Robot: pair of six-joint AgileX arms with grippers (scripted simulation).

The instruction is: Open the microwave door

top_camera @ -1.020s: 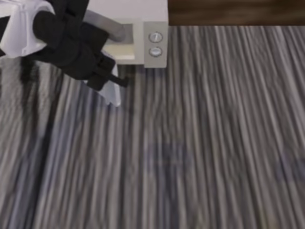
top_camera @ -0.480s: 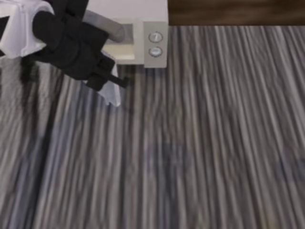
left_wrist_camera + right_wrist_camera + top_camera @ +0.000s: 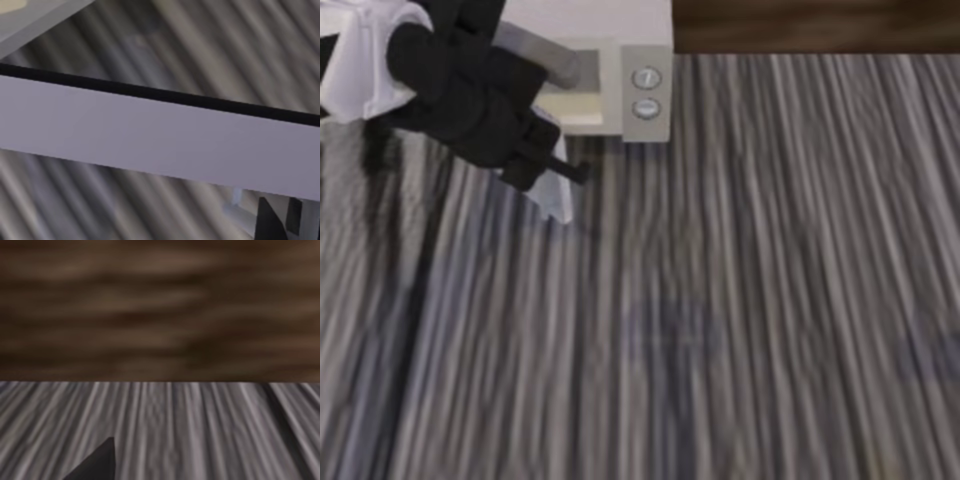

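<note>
Top view: the boxy light-grey microwave (image 3: 610, 60) sits at the far left of the streaked grey counter (image 3: 740, 300), two round knobs (image 3: 646, 92) on its panel, cream interior exposed. Its flat pale microwave door (image 3: 558, 190) stands swung outward. The left gripper (image 3: 555, 165), black and blocky, seems clamped on the door's edge; no writing is legible. The right gripper is unseen there.
</note>
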